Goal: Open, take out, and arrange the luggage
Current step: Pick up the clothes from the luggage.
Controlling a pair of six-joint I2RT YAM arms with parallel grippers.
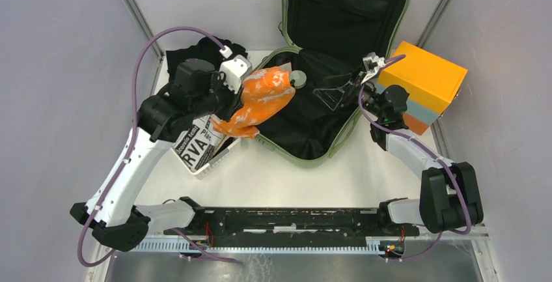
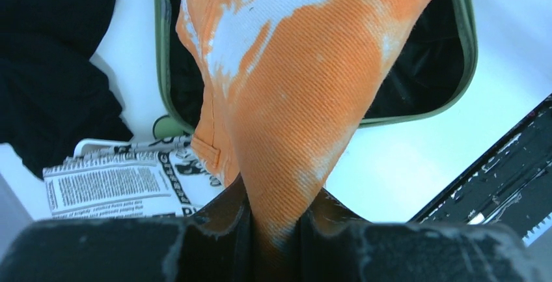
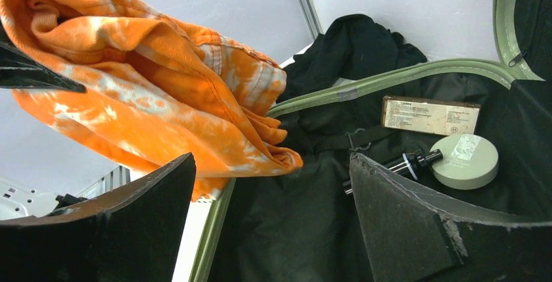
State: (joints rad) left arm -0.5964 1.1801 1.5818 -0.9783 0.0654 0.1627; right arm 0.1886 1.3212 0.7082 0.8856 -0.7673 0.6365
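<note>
**Luggage open, orange cloth held up**

The sage-green luggage [image 1: 306, 126] lies open at the far middle of the worktop [image 1: 293, 184], its lid propped upright. The left jaws pinch an orange cloth [image 1: 260, 99] above its left rim. The right jaws gape wide and empty over its right side. A small round tin [image 3: 464, 159] sits inside.

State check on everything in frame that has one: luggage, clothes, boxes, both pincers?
luggage: open, lid upright.
orange tie-dye garment: pinched, hanging over the luggage's left rim.
left pincer: shut on the orange tie-dye garment.
right pincer: open, empty, over the luggage interior.
black garment: heaped on the table, outside the luggage.
orange and light-blue box: closed, right of the luggage.
round tin: closed, inside the luggage.
flat brown box: closed, inside the luggage.
</note>
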